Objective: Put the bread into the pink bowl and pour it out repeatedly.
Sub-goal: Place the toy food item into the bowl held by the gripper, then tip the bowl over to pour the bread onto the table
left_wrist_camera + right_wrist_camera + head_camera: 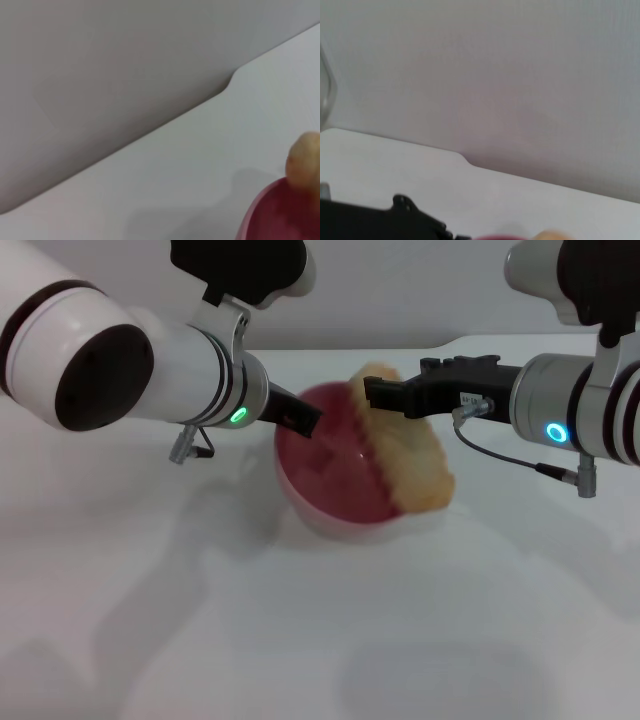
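Glossy smooth pink bowl [330, 480], matt bread [410, 455]

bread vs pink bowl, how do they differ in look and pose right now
The bread is oblong, tan with a ridged edge; the pink bowl is round, smooth and plain. The bread leans tilted across the bowl's rim at the right gripper; the bowl sits at the left gripper. Both are up off the table, near its back edge.

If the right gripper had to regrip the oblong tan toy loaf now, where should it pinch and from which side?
Probably across the narrow width of the tan toy loaf, near its far end, coming from the robot's right as the right gripper does now. The loaf leans on the right rim of the pink plastic bowl, so that end is exposed. The left gripper sits at the bowl's left rim.
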Action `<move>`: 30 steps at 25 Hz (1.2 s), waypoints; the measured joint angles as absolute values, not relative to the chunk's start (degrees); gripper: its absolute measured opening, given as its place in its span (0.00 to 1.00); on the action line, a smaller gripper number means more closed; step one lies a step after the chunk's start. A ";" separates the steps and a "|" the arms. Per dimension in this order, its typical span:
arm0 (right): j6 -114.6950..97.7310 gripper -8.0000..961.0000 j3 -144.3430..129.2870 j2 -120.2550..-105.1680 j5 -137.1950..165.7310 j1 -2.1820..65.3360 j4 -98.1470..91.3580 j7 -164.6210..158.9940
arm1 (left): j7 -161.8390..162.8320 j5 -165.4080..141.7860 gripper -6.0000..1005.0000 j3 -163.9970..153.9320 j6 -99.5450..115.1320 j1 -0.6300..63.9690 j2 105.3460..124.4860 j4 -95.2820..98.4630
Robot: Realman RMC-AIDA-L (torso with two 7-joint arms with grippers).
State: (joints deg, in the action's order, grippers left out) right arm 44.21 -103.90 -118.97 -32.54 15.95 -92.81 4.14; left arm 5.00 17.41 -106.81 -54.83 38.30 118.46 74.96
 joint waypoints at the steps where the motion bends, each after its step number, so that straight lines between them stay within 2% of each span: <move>1: 44.17 0.78 -103.82 -118.99 -32.58 15.91 -92.91 4.10 | 5.00 17.41 0.05 -106.81 -54.83 38.30 118.46 74.96; 8: 41.99 0.78 -103.64 -119.06 -31.64 14.10 -97.85 6.48 | 2.77 21.76 0.05 -107.30 -54.10 37.29 118.37 74.09; 14: 16.46 0.78 -105.55 -119.52 -21.87 3.23 -104.88 17.06 | 2.02 22.14 0.05 -107.87 -54.36 37.05 118.43 74.11; 21: -14.97 0.78 -109.86 -119.40 -18.34 -4.83 -95.45 25.80 | -0.68 19.67 0.05 -109.54 -53.01 38.85 118.45 74.47; 30: -25.61 0.78 -112.10 -119.14 -18.74 -9.59 -86.95 15.34 | -2.78 5.86 0.05 -110.47 -53.82 41.42 118.65 75.11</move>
State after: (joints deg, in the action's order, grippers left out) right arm -25.61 -112.10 -119.14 -18.74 -9.59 -86.95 15.34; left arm -2.78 5.86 -110.47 -53.82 41.42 118.65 75.11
